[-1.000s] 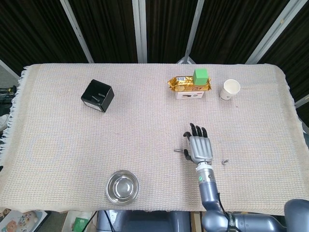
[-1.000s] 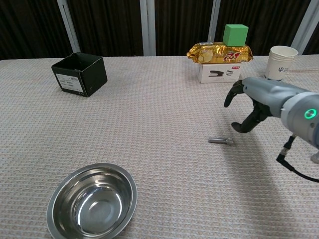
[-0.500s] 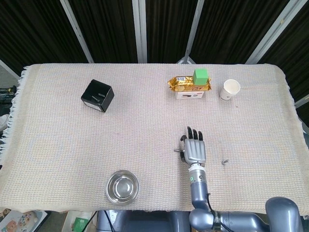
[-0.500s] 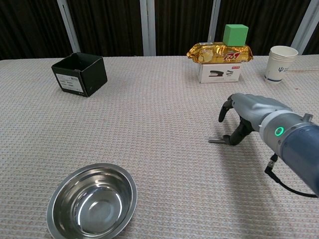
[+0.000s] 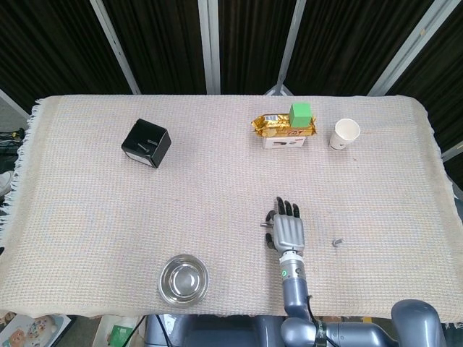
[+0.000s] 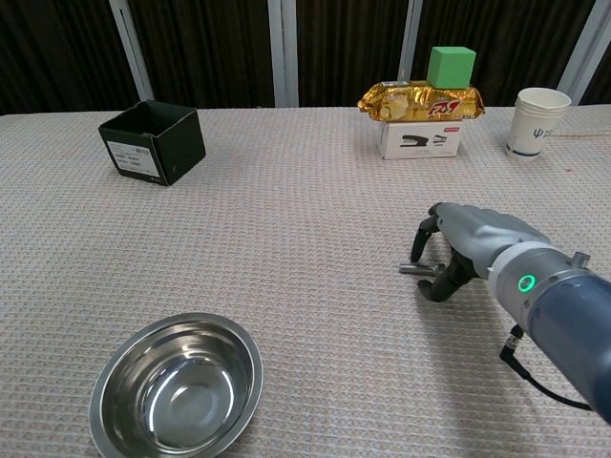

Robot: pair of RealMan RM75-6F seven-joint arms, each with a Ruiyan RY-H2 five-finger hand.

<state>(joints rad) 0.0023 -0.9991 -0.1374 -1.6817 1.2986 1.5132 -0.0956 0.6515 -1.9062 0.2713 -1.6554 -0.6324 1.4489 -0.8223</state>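
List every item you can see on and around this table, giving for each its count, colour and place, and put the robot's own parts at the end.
Box: one, black, open-topped, far left of the table.
Bowl: one, shiny steel, near edge, left of centre.
Snack bag: one, gold, lying on the white box at the back.
White box: one, white, back of the table, right of centre.
Block: one, green, on top of the snack bag.
Paper cup: one, white, upright, back right.
Bolt: one, grey metal, lying under the right hand.
Small metal piece: one, grey, right of the hand.
Tablecloth: one, beige woven, covering the table.
Right hand: one, grey, fingers curled over the bolt.
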